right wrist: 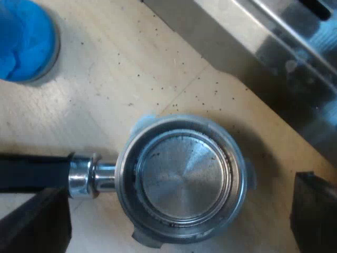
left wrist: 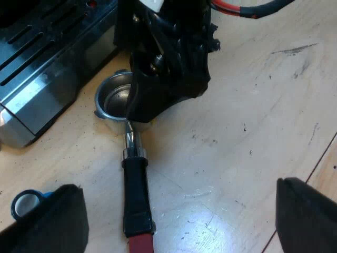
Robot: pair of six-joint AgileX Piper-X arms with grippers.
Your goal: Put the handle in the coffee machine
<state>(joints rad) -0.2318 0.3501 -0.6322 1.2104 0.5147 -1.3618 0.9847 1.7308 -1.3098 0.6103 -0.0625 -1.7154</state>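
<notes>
The metal holder (left wrist: 112, 100) lies flat on the wooden table beside the espresso machine (left wrist: 47, 58), and its dark handle (left wrist: 137, 192) ends in red (left wrist: 141, 244). My right gripper (left wrist: 158, 108) hangs directly over the holder's round basket. Looking straight down, the empty basket (right wrist: 184, 176) sits between my right gripper's (right wrist: 176, 216) two fingers, which are open and stand apart from the rim. The handle (right wrist: 31, 171) runs out past one finger (right wrist: 37, 224). My left gripper (left wrist: 179, 211) is open above the table, over the handle's red end, holding nothing.
A blue tamper (left wrist: 25, 203) stands on the table near the handle, close to one left finger (left wrist: 50, 224); it also stands by the basket (right wrist: 23, 39). The machine's steel base (right wrist: 274, 52) runs close along the basket. Bare wooden table (left wrist: 253, 121) spreads beyond the holder.
</notes>
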